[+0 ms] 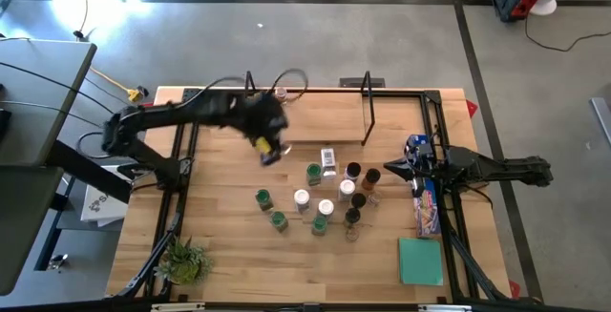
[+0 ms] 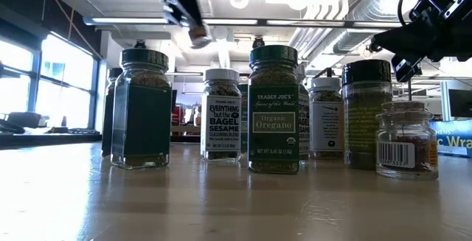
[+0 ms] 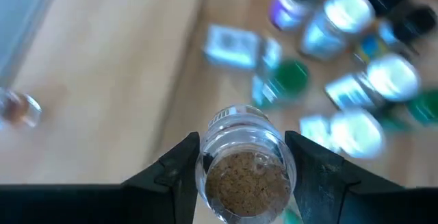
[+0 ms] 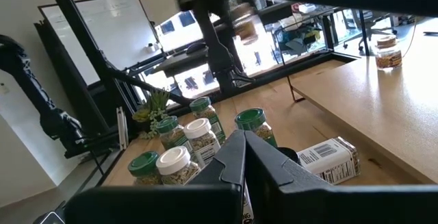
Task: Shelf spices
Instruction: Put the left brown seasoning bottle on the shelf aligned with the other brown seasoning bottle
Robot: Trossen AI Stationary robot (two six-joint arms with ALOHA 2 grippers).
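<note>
My left gripper (image 1: pixel 266 150) hangs over the table in front of the shelf, shut on a small clear spice jar (image 3: pixel 243 166) with a cork-coloured top. The shelf (image 1: pixel 325 119), a light board between thin black wire uprights, stands at the table's far side; one jar (image 1: pixel 280 93) rests upright on it near its left end. The other spice jars (image 1: pixel 325 197) stand clustered on the table in the middle, and one (image 1: pixel 328 159) lies on its side. My right gripper (image 4: pixel 243 157) is shut and waits at the cluster's right edge. My left gripper pinches the clear jar's body just below its top (image 3: pixel 205 157) between the two fingers (image 3: pixel 179 172), one on each side. The jar is lifted clear of the table and shows high above the standing jars in the low view (image 2: pixel 198 36).
A long blue box (image 1: pixel 426 202) and a flat teal square (image 1: pixel 421 260) lie at the table's right side. A small green plant (image 1: pixel 184 260) sits at the near left corner. Bare wood lies left of the jar cluster.
</note>
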